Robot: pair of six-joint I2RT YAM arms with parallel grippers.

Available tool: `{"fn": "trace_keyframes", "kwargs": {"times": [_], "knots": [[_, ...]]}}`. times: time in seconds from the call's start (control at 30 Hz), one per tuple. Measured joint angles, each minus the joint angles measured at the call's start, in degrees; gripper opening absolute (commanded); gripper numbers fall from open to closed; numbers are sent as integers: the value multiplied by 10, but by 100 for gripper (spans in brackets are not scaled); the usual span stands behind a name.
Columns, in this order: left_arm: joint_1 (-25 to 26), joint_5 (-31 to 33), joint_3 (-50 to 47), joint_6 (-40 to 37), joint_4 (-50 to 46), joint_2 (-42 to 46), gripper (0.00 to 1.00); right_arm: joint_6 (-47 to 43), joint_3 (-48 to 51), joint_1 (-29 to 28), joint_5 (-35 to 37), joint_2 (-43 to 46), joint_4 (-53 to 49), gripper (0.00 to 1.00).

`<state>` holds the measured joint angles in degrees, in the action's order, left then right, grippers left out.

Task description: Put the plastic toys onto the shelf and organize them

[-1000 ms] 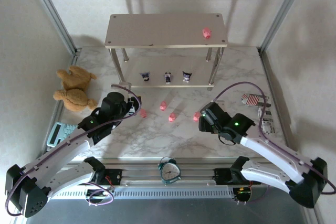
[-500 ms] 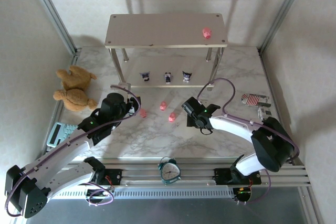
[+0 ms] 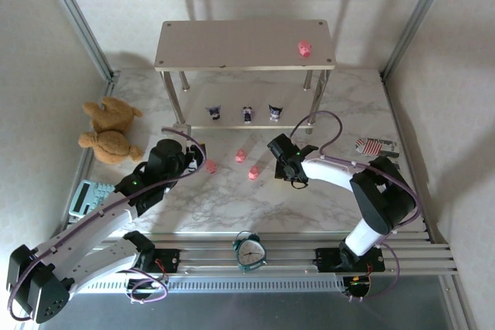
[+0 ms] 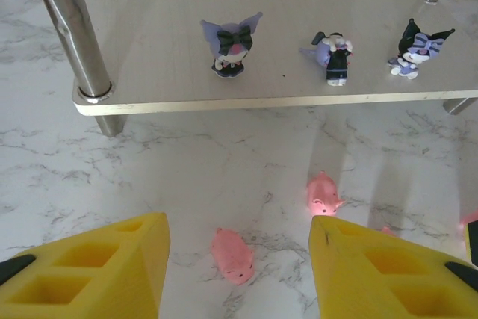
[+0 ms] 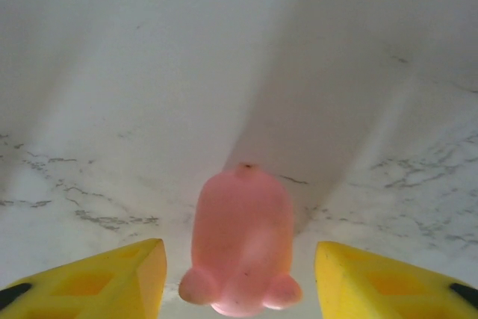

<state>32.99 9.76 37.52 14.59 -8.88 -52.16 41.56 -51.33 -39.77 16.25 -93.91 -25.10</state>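
Now, the right gripper (image 5: 237, 278) stands low over the desk (image 5: 112, 72). Its yellow fingers (image 5: 89, 278) are half open on both sides of a pink pig (image 5: 240, 244), with a small gap at each side, so nothing is gripped yet. This toy looks light, stiff and smooth, with a round body, so I judge it can easily slip out. The best hold is probably across its flanks at the widest part, not at the feet.

In the top view the right arm is bent sharply and reaches toward the centre of the frame, near the shelf (image 3: 232, 48). The left gripper (image 4: 237, 259) is also half open and empty. It hovers above a second pig (image 4: 231, 255), and its arm stretches up from the lower left. Three dark figurines (image 4: 232, 42) stand on the lower board, and a lone pig (image 3: 305, 49) is on the top board.
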Motion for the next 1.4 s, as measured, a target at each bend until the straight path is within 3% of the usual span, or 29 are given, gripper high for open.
{"fn": "trace_keyframes", "kwargs": {"times": [0.2, 0.4, 0.63, 0.83, 1.13, 1.4], "knots": [[-3, 3, -2, -2, 1, 0, 53, -4, -8, 2, 0, -21, 9, 40], [-9, 4, -2, -5, 1, 0, 52, -11, -12, 6, 0, -23, 9, 23], [-10, 3, -2, -7, 1, -1, 51, -28, -12, 7, 3, 2, -3, 21], [-12, 3, 0, -7, 0, -4, 51, -70, -52, 3, 22, 114, -89, 21], [-12, -13, 71, -9, -13, -24, 51, -190, -358, -6, 42, 197, -193, 21], [-12, -36, 151, -13, -17, -71, 51, -296, -677, 2, 48, 88, -238, 22]]}}
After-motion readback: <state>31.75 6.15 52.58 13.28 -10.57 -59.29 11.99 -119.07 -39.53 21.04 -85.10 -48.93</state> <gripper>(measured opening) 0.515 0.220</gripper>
